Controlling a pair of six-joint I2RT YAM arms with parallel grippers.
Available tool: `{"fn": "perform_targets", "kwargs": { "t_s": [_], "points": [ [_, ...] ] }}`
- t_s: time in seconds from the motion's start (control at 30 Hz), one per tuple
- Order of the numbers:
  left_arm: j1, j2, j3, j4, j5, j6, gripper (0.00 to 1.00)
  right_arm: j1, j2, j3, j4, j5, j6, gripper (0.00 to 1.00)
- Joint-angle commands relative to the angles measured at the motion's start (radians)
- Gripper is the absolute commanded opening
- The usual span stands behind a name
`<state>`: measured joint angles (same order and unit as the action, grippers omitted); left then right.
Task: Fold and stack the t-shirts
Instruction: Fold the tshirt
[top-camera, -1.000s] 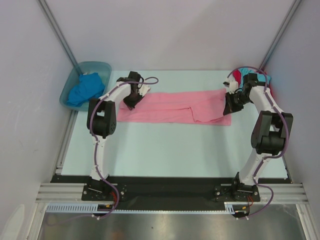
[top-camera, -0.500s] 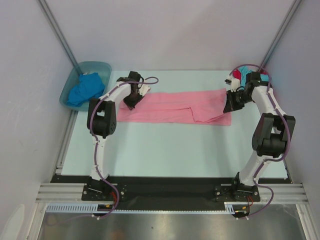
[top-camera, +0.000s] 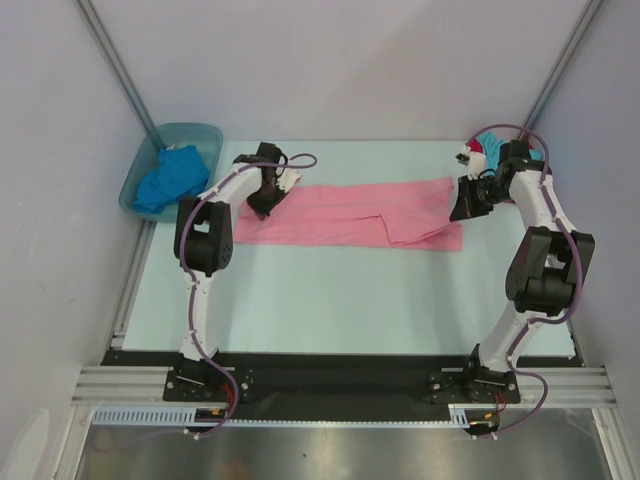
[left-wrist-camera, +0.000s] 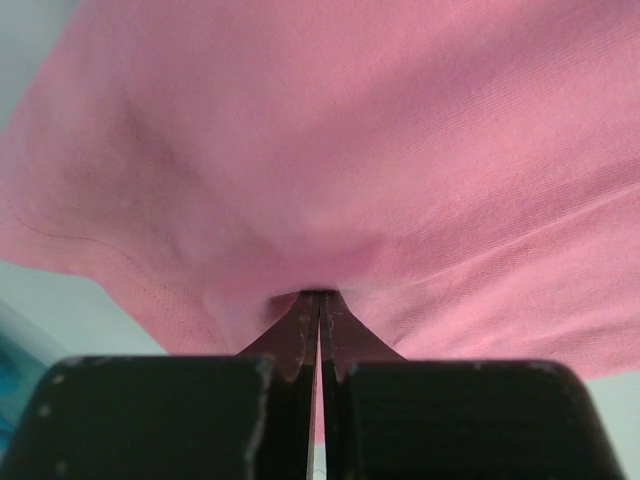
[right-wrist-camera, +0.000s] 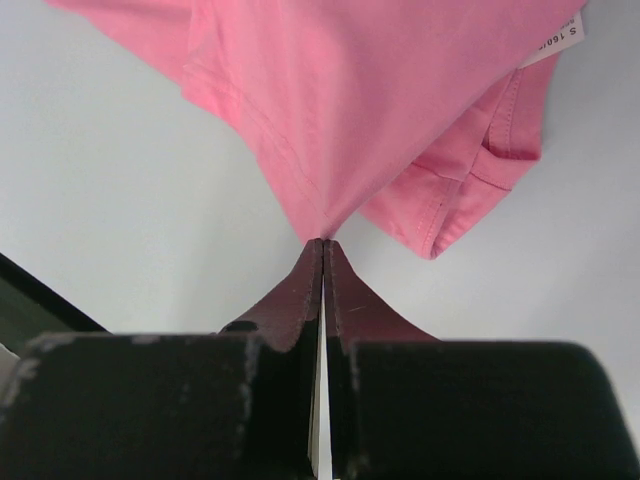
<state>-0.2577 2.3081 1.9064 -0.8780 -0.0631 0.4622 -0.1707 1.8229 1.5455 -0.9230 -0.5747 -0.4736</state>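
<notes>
Tub (top-camera: 195, 128) contents and grips checked.
I found a royal blue t-shirt (top-camera: 170, 178) crumpled inside; left gripper (left-wrist-camera: 319, 300) and right gripper (right-wrist-camera: 323, 245) each pinched the pink t-shirt (top-camera: 340, 212), jaws pressed together.

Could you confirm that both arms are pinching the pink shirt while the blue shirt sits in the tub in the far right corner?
Not quite: the tub holding the blue shirt is in the far left corner, as the top view shows. The rest holds: the pink shirt is indeed pinched at both ends.
</notes>
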Motion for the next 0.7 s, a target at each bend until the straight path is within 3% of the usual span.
{"fn": "perform_targets", "kwargs": {
  "t_s": [0.0,0.67],
  "points": [
    [0.002,0.002,0.043,0.016,0.034,-0.003,0.0,-0.009,-0.054,0.041,-0.005,-0.04,-0.005,0.0],
    [0.002,0.016,0.062,0.014,0.032,0.0,0.0,0.003,-0.045,0.035,-0.085,-0.06,-0.085,0.0]
  ]
}}
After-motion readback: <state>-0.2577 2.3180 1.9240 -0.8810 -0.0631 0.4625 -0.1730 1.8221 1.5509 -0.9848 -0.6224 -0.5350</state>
